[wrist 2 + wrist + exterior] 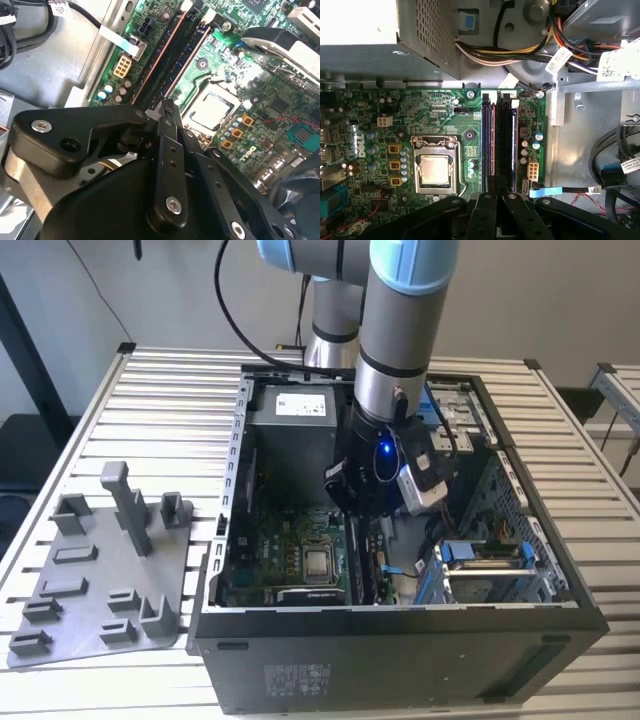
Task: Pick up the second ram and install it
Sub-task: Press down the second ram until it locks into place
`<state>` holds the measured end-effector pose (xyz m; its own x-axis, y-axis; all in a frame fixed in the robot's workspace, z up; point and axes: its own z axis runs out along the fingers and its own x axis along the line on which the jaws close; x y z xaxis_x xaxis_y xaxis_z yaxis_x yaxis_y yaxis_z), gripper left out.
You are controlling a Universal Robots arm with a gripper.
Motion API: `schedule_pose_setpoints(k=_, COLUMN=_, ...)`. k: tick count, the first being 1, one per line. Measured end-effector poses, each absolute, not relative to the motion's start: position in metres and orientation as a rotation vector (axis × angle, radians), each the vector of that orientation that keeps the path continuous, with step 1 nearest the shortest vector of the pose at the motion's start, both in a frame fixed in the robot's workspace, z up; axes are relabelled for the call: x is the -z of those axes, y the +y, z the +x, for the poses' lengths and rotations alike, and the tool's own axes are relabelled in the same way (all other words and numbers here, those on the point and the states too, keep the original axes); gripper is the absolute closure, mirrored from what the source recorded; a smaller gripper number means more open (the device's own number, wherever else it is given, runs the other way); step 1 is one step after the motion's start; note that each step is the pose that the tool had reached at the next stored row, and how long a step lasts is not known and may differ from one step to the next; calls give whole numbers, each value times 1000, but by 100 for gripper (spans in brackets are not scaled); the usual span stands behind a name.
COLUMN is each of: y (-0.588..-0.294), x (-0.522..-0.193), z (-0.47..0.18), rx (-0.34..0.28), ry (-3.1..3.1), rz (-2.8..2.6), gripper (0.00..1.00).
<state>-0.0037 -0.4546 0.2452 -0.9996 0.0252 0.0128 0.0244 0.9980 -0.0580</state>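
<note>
- Inside the open computer case [560, 580], the gripper [362, 508] hangs low over the green motherboard [290, 550], as I watch from the remote desk.
- In both wrist views the claw [167, 106] looks drawn together, its black fingers [487, 210] showing almost no gap. I cannot tell whether they pinch anything or only press down.
- The second ram [487, 140] stands on edge in the memory slot, the dark row nearer the processor socket [436, 169]. The claw tip sits right over one end of it.
- A second dark row [506, 140] runs parallel, just beside the ram on the side away from the socket.
- In the second wrist view the ram [190, 60] stretches away from the fingertips, between the socket and that other row.
- In the exterior view, the metal power supply box [295, 420] sits at about eleven o'clock from the claw, against the case's far wall.
- A grey parts fixture [100, 580] lies on the slatted table [170, 410] at nine o'clock from the case, well apart from the arm [400, 330].
</note>
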Motion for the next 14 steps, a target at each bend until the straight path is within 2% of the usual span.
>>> schedule_pose_setpoints(k=14, y=-455, x=-245, z=-4, rx=-90, ry=-3125, rz=196, gripper=89)
